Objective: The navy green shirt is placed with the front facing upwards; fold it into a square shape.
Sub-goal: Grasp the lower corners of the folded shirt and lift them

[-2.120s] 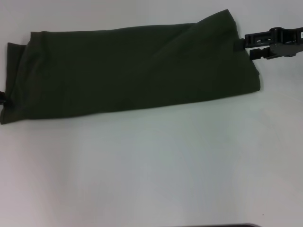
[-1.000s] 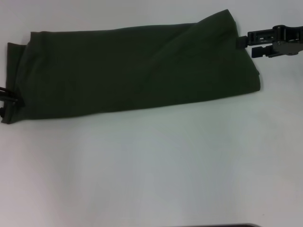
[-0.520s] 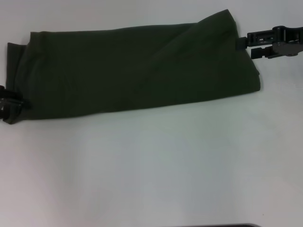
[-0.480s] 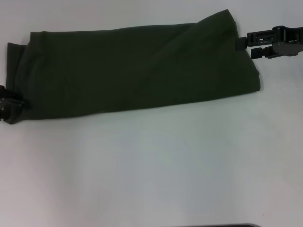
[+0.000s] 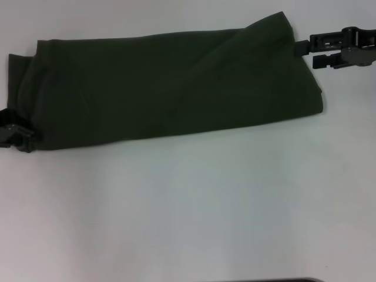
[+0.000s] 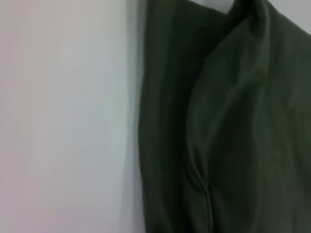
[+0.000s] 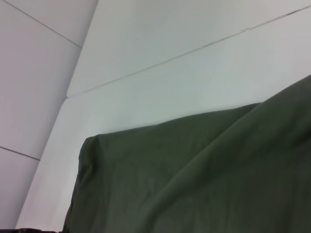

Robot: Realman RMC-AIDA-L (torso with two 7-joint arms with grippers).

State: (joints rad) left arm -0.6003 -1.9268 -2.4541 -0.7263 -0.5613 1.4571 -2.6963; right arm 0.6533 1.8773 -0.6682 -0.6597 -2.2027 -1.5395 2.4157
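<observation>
The shirt (image 5: pixel 170 88) is laid folded into a long band across the desk (image 5: pixel 194 211). Its ends are met by the left claw (image 5: pixel 14 136), whose state cannot be told, and the spread right claw (image 5: pixel 305 51).

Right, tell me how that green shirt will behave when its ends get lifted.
The navy green shirt will probably sag in the middle: it lies limp in a long band with soft creases. Its stacked layers may slip apart. It looks light, so the left gripper and right gripper should manage.
</observation>
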